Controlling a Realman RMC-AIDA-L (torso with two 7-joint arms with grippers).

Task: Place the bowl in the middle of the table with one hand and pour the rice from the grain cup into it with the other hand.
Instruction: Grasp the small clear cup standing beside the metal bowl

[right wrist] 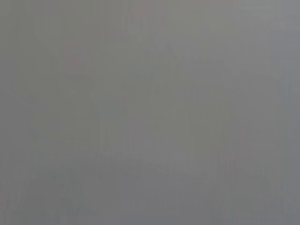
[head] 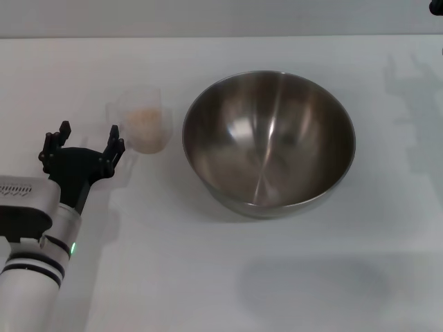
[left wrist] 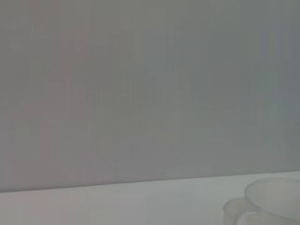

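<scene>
The big steel bowl (head: 269, 142) stands upright near the middle of the white table (head: 208, 277), with nothing inside it. Just left of it stands the clear grain cup (head: 146, 118) with pale rice (head: 144, 119) in it and its handle (head: 114, 111) turned to the left. My left gripper (head: 85, 144) is open, a little left of and nearer than the cup, touching nothing. The left wrist view catches the cup's rim (left wrist: 274, 199) and handle. A small dark piece of the right arm (head: 437, 7) shows at the far top right corner.
The right wrist view is a plain grey blur. The table's far edge (head: 221, 37) runs along the top of the head view. Soft shadows lie on the right side and front of the table.
</scene>
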